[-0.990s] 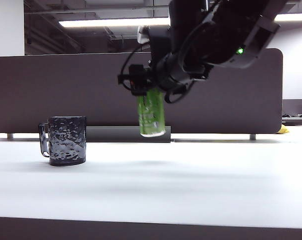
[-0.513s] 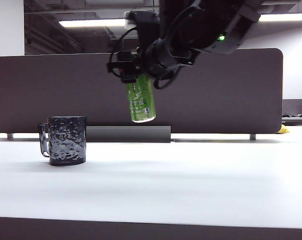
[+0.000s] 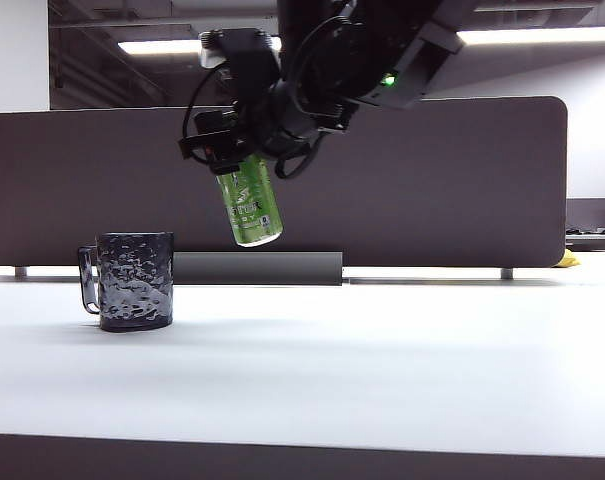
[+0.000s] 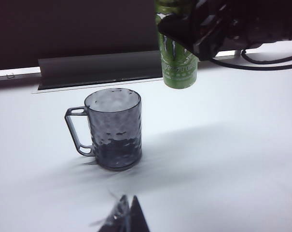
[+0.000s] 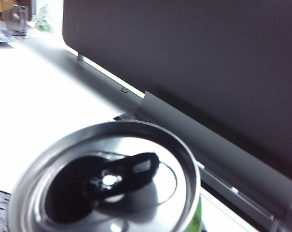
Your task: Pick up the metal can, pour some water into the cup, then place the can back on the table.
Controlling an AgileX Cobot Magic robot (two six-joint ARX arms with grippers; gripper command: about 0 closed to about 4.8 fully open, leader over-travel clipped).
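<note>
R gripper (image 3: 244,150) clamped on upper part of can (image 3: 249,208), held in air, tilted w/ top leaning left, above & just right of cup (image 3: 134,281). Cup upright on table (image 3: 382,360), left side, handle facing left. L gripper (image 4: 122,218): only a tip shows near cup, fingers together.

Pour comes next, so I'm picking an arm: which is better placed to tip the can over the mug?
Right. The right gripper already holds the tall green metal can in the air, tilted, near the dark dimpled translucent mug. The left gripper holds nothing.
</note>
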